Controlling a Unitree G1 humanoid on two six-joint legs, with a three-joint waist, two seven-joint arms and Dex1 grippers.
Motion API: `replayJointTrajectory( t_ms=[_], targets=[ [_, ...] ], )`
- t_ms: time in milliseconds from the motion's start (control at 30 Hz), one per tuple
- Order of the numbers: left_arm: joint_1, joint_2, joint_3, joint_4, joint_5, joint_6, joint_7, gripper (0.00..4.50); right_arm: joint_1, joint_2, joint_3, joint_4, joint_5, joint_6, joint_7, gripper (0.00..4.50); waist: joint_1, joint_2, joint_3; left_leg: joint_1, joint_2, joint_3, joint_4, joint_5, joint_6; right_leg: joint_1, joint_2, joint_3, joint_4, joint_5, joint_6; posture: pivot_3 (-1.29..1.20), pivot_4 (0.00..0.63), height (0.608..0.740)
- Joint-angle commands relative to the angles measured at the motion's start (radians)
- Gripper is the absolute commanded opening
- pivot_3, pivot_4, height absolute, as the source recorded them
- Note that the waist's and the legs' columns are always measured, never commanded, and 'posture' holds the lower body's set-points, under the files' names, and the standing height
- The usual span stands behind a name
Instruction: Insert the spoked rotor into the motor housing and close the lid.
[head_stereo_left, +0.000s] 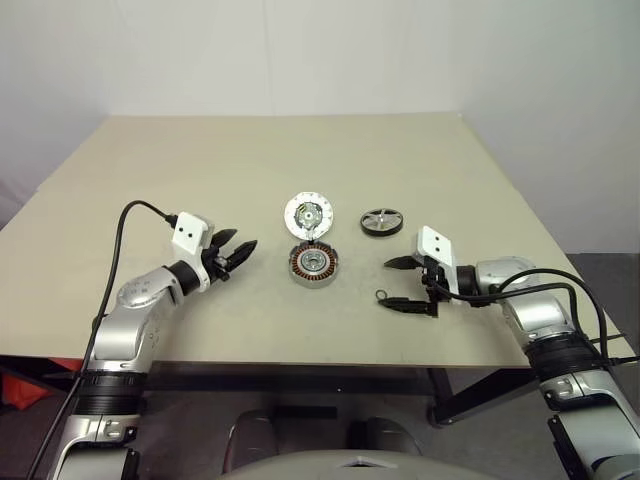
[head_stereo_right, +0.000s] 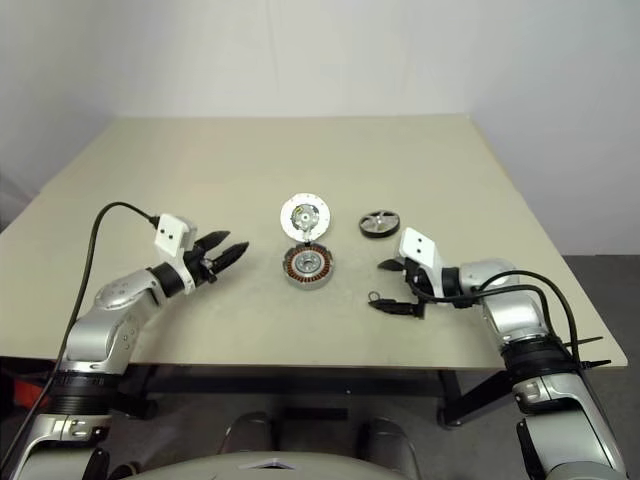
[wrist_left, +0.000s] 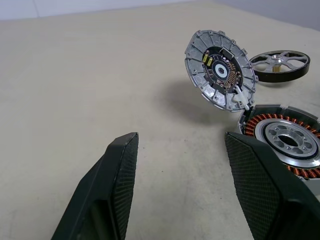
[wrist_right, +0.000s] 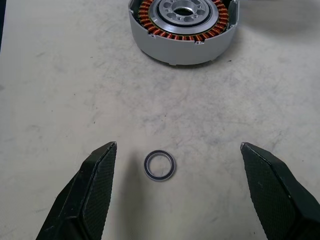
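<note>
The motor housing (head_stereo_left: 313, 263), a round cup with copper windings around a silver hub, sits at the table's middle. Its silvery lid (head_stereo_left: 308, 214) stands tilted open behind it, joined at the rim. The spoked rotor (head_stereo_left: 381, 222), a black ring with grey spokes, lies flat to the right of the lid. My left gripper (head_stereo_left: 240, 250) hovers left of the housing, open and empty, pointing toward it. My right gripper (head_stereo_left: 386, 281) is open to the right of the housing, pointing left. Nothing is between its fingers (wrist_right: 95, 185).
A small dark ring (wrist_right: 160, 165) lies on the table just under my right gripper's fingertips. The beige table (head_stereo_left: 200, 170) stretches bare to the back and left. A black cable (head_stereo_left: 125, 225) arcs over my left arm.
</note>
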Motion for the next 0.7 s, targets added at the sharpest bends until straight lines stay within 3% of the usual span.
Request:
replayJointTrajectory(
  t_ms=[33, 700],
  targets=[
    [-0.008, 0.012, 0.02, -0.024, 0.001, -0.016, 0.0, 2.89, -0.024, -0.01, -0.004, -0.054, 0.005, 0.006, -0.006, 4.47, 0.0, 0.0, 0.0, 0.0, 0.0, 0.0, 0.0, 0.0, 0.0, 0.0, 0.0, 0.0, 0.0, 0.0, 0.0, 0.0, 0.0, 0.74],
    [-0.01, 0.021, 0.023, -0.019, 0.001, -0.013, -0.006, 2.89, 0.036, -0.018, 0.025, -0.05, -0.032, -0.014, -0.02, 4.47, 0.0, 0.0, 0.0, 0.0, 0.0, 0.0, 0.0, 0.0, 0.0, 0.0, 0.0, 0.0, 0.0, 0.0, 0.0, 0.0, 0.0, 0.74]
  ],
)
